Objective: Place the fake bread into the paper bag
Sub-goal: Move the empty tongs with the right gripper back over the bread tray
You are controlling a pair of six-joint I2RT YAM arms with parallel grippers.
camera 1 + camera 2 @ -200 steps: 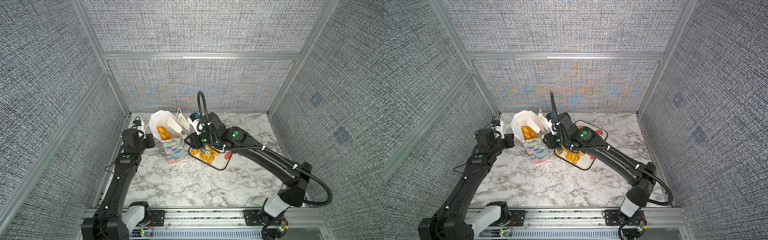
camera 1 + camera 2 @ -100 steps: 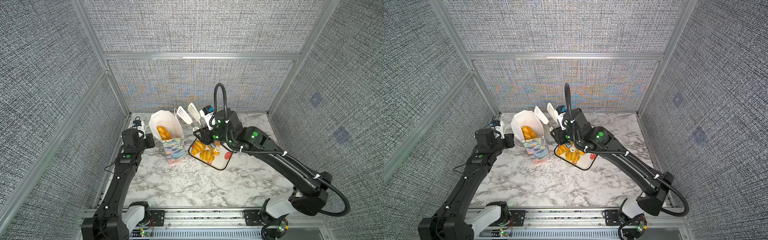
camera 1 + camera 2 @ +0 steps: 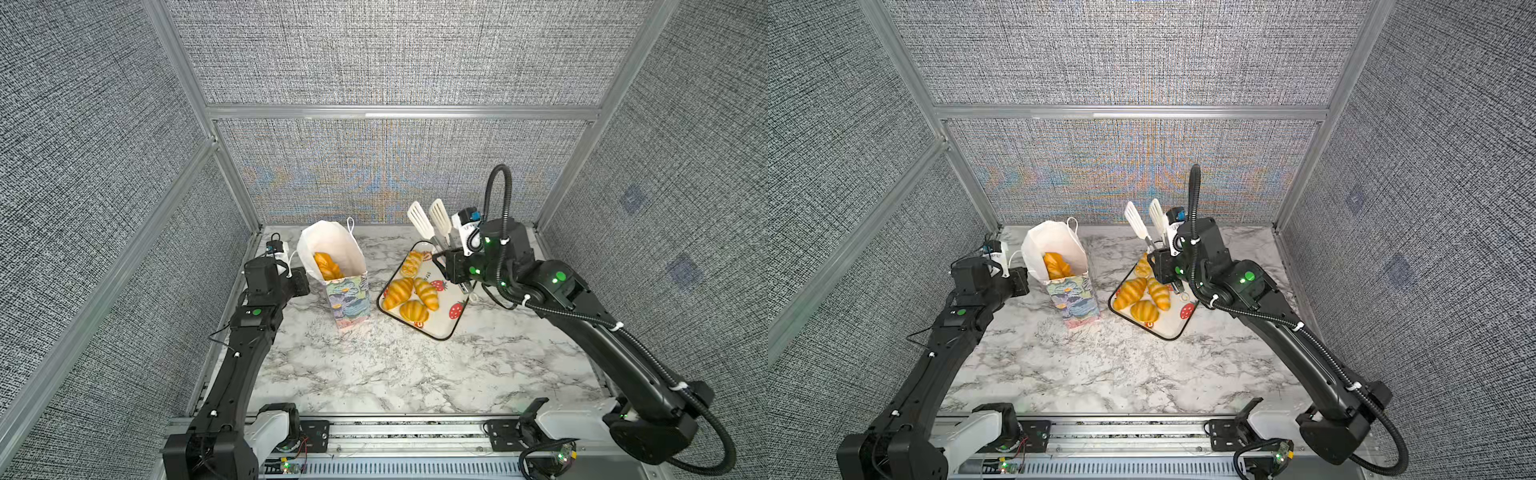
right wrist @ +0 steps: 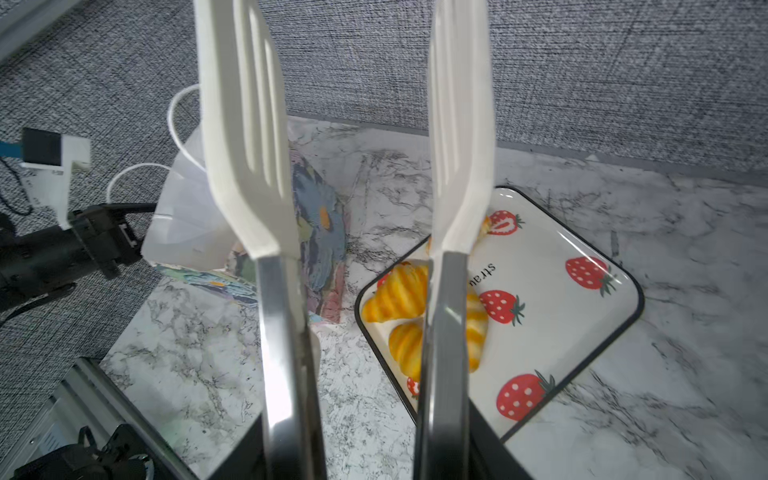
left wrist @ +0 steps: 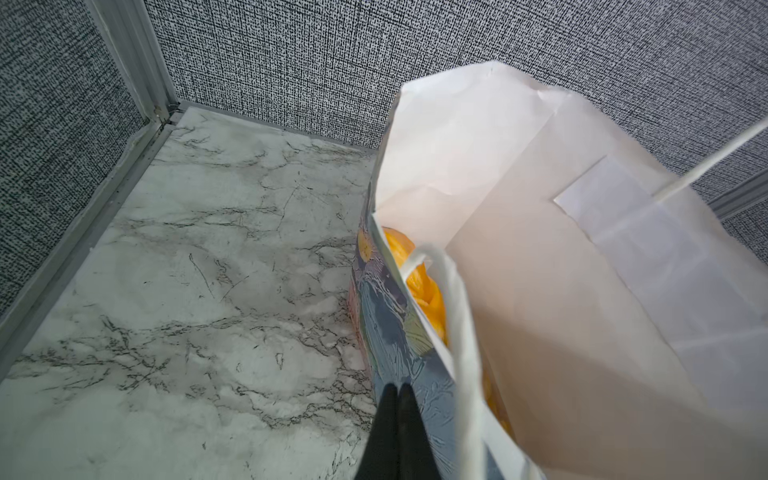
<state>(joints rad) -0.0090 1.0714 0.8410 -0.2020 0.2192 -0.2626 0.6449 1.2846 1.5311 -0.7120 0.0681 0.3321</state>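
Marble-patterned table [image 3: 374, 374] carries everything. Toward its far left stands the paper bag [image 3: 348, 305], upright, its white mouth gaping. To the right of the bag, and not touching it, lies the strawberry-print tray [image 3: 442, 328]. Above the tray's far end the white slotted tongs [image 3: 428, 220] point upward, blades apart and empty. Four pieces of the fake bread [image 3: 427, 293] lie on the tray in both top views: three croissants bunched on the side nearer the bag and one braided bun at the far end. More golden pieces sit deep in the bag, but how many cannot be counted. The right tool [image 3: 451, 259] is clamped on the tongs' metal handles. The left tool [image 5: 399, 409] has its jaws pressed together against the bag's printed outer wall near the rim; whether paper or cord is pinched between them cannot be told.

By my reading the job is partly done: some bread is bagged and four pieces wait. The next move would be to lower the tongs over a piece on the tray
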